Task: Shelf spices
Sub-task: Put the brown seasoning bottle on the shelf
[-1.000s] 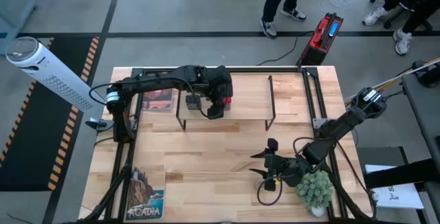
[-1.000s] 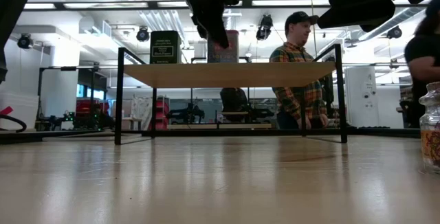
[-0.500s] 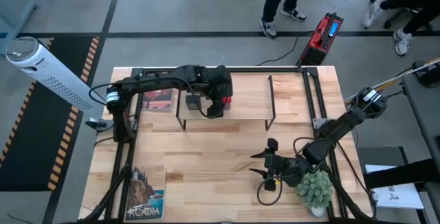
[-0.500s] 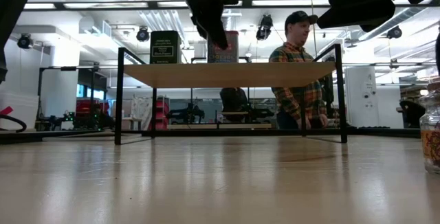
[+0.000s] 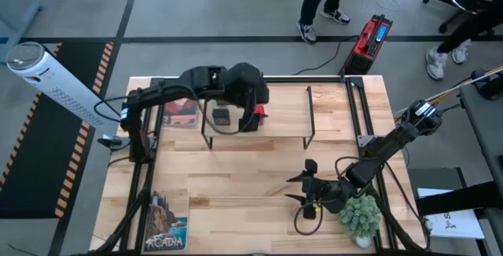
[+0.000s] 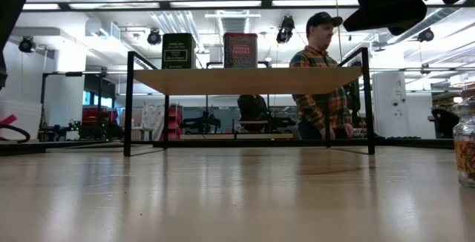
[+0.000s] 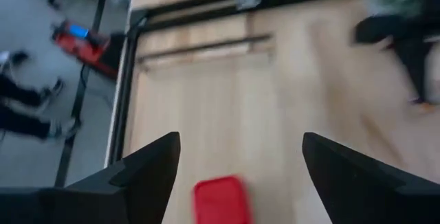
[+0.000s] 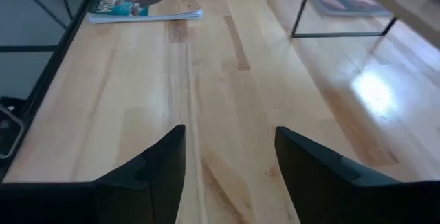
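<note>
Your left pincer (image 7: pixel 237 172) hung released directly above the red tin (image 7: pixel 218 198) on the shelf (image 5: pixel 275 118). Remaining jar (image 6: pixel 466 139) sat nearer your right pincer (image 8: pixel 230 162), also released.

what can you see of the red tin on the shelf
The red tin is a boxy, upright container with a dark lid band and printed label, likely metal. It stands on the light-wood shelf, right of the dark olive tin, apart from it. Nothing touches it; the open left claw hangs above it.
</note>
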